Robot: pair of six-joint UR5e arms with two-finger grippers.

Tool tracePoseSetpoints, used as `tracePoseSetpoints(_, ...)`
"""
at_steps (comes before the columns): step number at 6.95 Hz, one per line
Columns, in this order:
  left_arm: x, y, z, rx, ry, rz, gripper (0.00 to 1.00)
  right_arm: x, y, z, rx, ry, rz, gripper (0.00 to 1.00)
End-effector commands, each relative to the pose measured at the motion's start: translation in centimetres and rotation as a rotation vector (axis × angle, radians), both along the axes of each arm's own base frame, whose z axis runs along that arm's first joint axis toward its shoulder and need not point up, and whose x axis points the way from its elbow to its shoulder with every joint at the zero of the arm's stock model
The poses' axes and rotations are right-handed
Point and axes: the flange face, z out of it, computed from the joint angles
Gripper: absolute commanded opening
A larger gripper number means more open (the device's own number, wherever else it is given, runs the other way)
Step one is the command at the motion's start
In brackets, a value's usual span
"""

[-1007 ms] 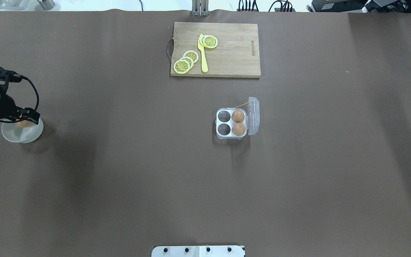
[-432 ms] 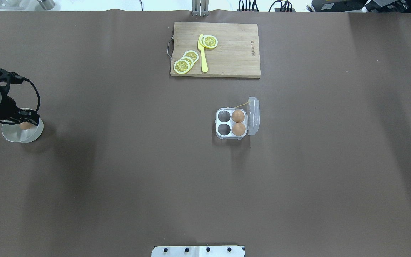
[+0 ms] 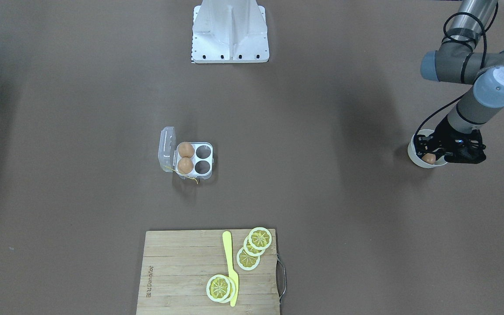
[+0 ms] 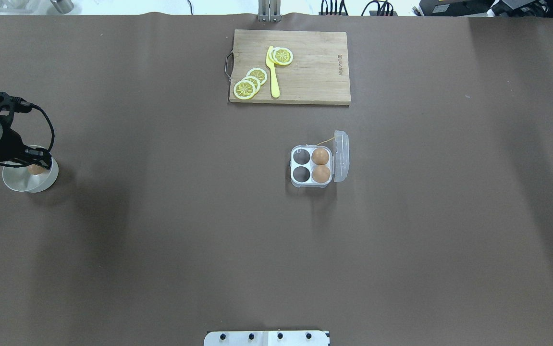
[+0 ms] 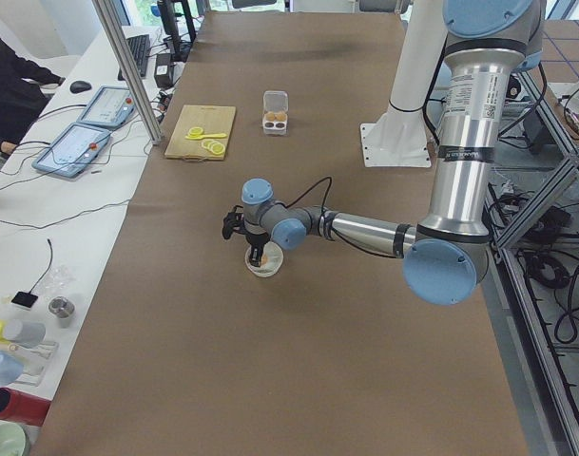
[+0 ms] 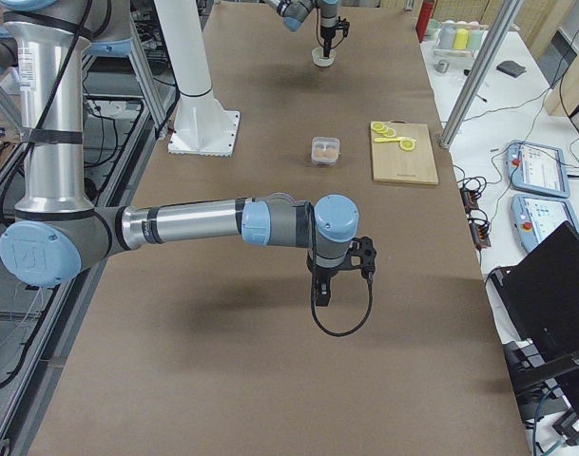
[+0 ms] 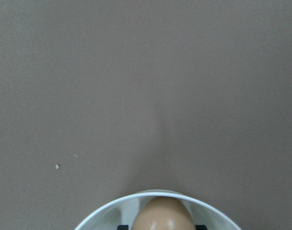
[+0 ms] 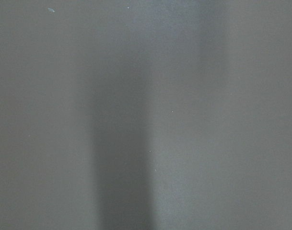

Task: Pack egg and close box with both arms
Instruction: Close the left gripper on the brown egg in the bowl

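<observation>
Tan-brown egg [image 7: 162,214] in white bowl [image 7: 118,211], robot's left end of tabletop [image 4: 161,250], well apart from box [image 4: 300,173]. Likely light, rigid, brittle, smooth. Grip across widest middle, low force. Left gripper [image 3: 429,155] straddles egg; clamped or not, cannot tell. Right gripper [image 6: 323,293]: empty; open or closed, cannot tell.
</observation>
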Motion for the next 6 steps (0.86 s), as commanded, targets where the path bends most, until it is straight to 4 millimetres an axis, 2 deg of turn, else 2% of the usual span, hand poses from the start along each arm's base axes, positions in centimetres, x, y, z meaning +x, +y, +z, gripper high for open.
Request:
tracePoseSetpoints(1,0.0,0.0,-0.2,0.003,0.002,0.000,0.45,0.0,0.0,0.0,-0.001,0.000,0.000,1.00)
tracePoseSetpoints(2,0.0,0.0,-0.3,0.005,0.004,0.000,0.37,0.0,0.0,0.0,-0.001,0.000,0.000,1.00)
tracePoseSetpoints(3,0.0,0.1,-0.4,0.007,0.004,0.000,0.19,0.0,0.0,0.0,-0.001,0.000,0.000,1.00)
tracePoseSetpoints(4,-0.3,0.3,0.0,0.000,0.000,-0.001,0.10,0.0,0.0,0.0,-0.001,0.000,0.000,1.00)
tracePoseSetpoints(6,-1.5,1.8,-0.3,0.008,0.004,-0.002,0.07,0.0,-0.1,0.0,0.001,0.000,0.000,1.00)
